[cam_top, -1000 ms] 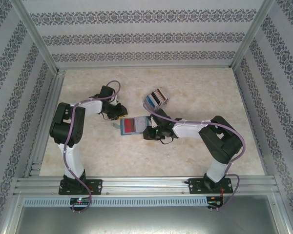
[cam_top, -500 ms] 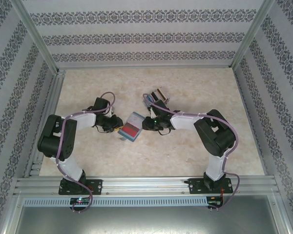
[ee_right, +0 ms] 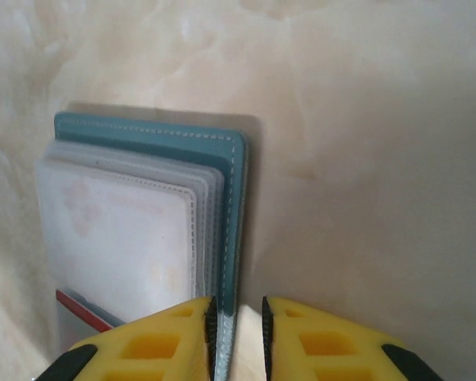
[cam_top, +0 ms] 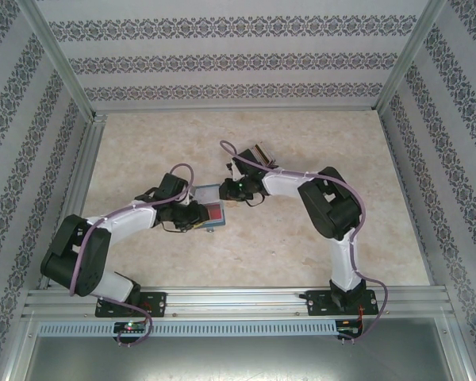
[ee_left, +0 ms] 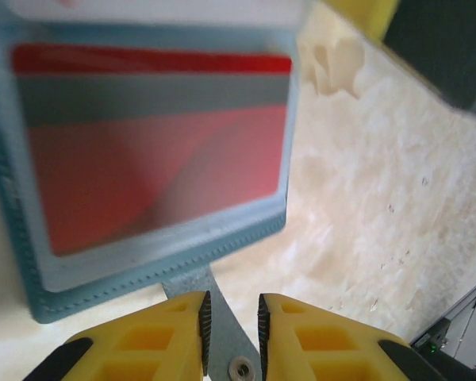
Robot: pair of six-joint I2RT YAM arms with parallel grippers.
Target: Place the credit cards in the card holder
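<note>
"Since both arms meet mid-table, where's the holder (cam_top: 207, 196)?"

"Between the two grippers, low over the table (cam_top: 317, 254). Resting or lifted, can't tell. Left gripper (ee_left: 230, 327) is at its near-left end, right gripper (ee_right: 236, 329) at its far-right edge."

"Jaws?"

"Left: part open over the holder's teal strap (ee_left: 194, 284), with the rivet (ee_left: 239, 367) right between the fingertips. Right: part open at the teal cover edge, with the clear sleeves (ee_right: 119, 230) fanned just left of the jaws."

"Cards?"

"Red card (ee_left: 143, 182) sits inside the front clear pocket, with a grey stripe across its upper part. From the right wrist, just a red sliver shows under the sleeves, low left. Loose cards (cam_top: 260, 150) lie on the table behind the right arm, partly hidden and well apart from the holder."

"Any text or logos?"

"Card face is blurred through the plastic, can't read it. Sleeves are cloudy with faint smudges."

"Holder colour?"

"Teal cover with pale stitching along the border."
</note>
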